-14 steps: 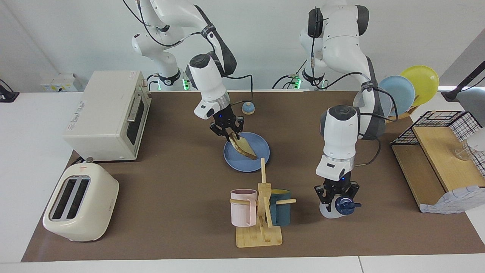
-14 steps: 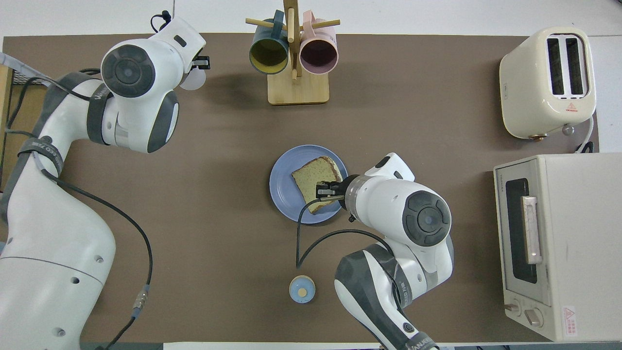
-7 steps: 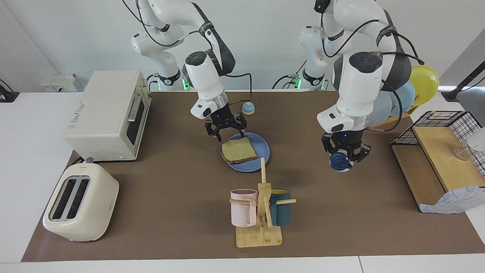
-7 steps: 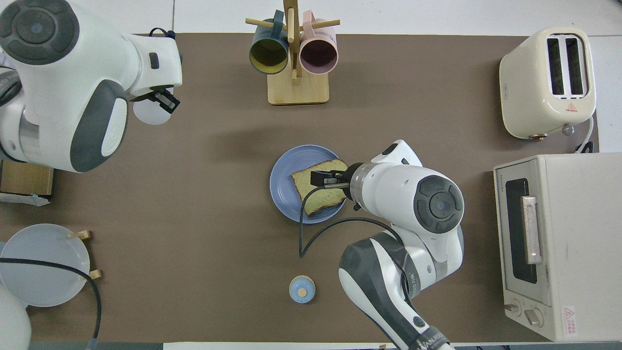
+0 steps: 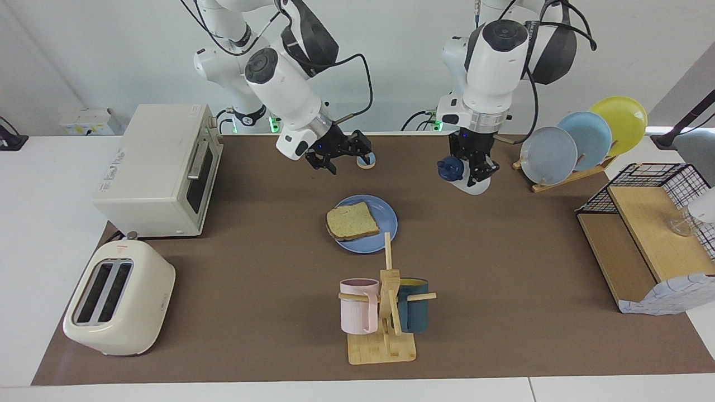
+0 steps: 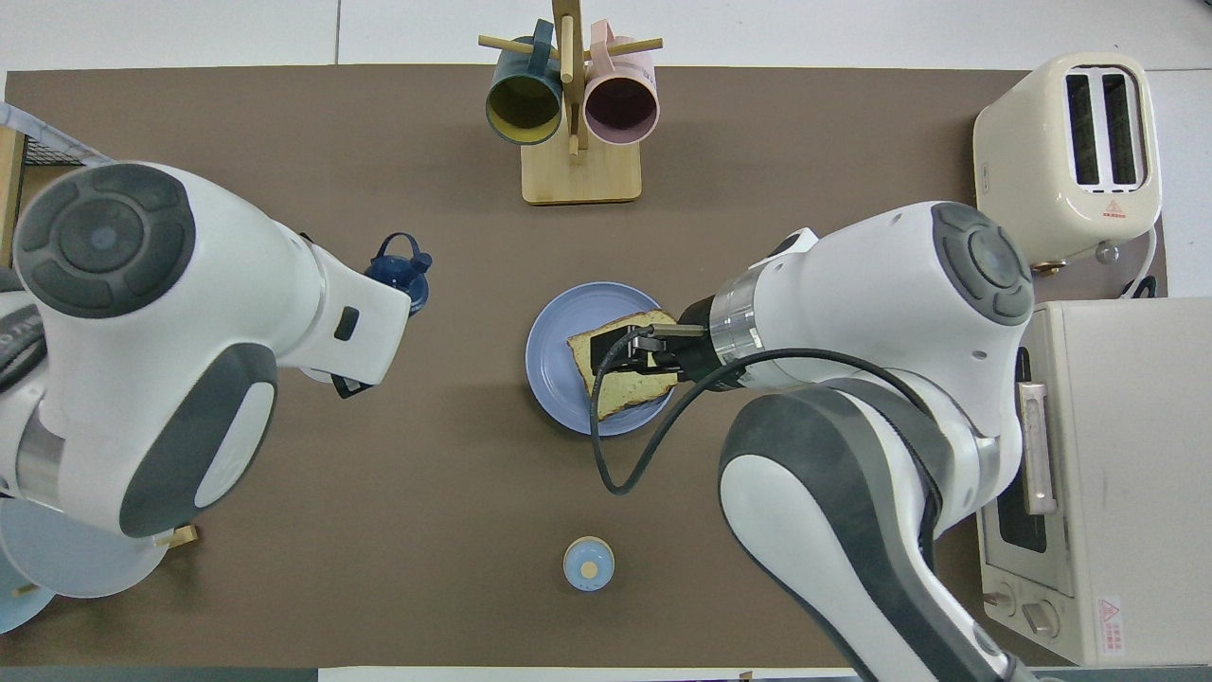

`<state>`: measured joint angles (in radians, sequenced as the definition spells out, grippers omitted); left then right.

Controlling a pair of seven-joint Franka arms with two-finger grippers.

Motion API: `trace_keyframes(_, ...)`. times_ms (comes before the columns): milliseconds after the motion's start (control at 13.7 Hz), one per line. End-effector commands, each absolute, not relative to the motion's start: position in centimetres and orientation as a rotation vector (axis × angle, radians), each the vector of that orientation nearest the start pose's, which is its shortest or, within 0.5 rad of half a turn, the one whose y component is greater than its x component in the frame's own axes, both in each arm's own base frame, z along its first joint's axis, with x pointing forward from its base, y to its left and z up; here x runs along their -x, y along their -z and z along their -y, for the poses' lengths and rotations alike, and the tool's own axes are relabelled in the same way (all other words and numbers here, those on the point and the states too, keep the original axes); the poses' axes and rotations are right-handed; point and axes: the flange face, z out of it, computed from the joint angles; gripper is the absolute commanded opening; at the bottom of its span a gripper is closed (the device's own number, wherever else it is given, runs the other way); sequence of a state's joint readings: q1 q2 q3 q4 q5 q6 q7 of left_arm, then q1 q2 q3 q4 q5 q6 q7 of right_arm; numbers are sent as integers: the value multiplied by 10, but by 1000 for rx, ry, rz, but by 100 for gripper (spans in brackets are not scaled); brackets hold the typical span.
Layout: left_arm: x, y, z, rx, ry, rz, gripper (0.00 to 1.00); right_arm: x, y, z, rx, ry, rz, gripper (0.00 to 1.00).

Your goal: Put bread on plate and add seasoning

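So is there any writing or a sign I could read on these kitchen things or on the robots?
Toaster: a red warning triangle with tiny print under it, too small to read.
Toaster oven: a grey logo on its top and a small word beside the door, both too blurred to read.
Toaster oven, front corner: a red and white warning sticker, unreadable.
Nothing else bears legible text.

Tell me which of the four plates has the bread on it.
The darker blue plate, lying flat mid-table with the bread on it. The other three stand empty on edge in the rack at the left arm's end.

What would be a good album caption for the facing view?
Bread on the blue plate; left pincer holds the seasoning bottle aloft.
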<state>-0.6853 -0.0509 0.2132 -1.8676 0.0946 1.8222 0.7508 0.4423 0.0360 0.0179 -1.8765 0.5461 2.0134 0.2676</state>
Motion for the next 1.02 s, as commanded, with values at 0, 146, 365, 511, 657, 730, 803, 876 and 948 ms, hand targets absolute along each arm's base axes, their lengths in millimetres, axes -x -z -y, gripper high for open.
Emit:
trace_keyframes(0,-450,-522,254,2437,-9,-1931,0,-498,-533,-283,2563,-165,19,100)
trace_keyframes(146,-435,-522,265,2432,-5,-1980,0,-494,-552,-292,2527,-164,30,100)
trace_keyframes(365,-400,-526,270,2393,24,-2058,0,-492,-587,-310,2478,-211,-69,79)
trace_keyframes(511,-389,-525,280,2375,25,-2096,0,-488,-591,-322,2470,-198,-89,65)
trace_keyframes(657,-388,-525,283,2400,33,-2107,0,-480,-596,-344,2451,-161,-131,58)
trace_keyframes(730,-387,-525,283,2403,33,-2108,0,-475,-595,-355,2445,-146,-143,56)
trace_keyframes(803,-383,-526,290,2384,34,-2130,0,-472,-596,-361,2443,-142,-148,56)
trace_keyframes(876,-383,-526,290,2384,34,-2130,0,-471,-594,-362,2444,-146,-149,56)
trace_keyframes(948,-383,-526,290,2385,39,-2128,0,-471,-593,-362,2446,-147,-150,56)
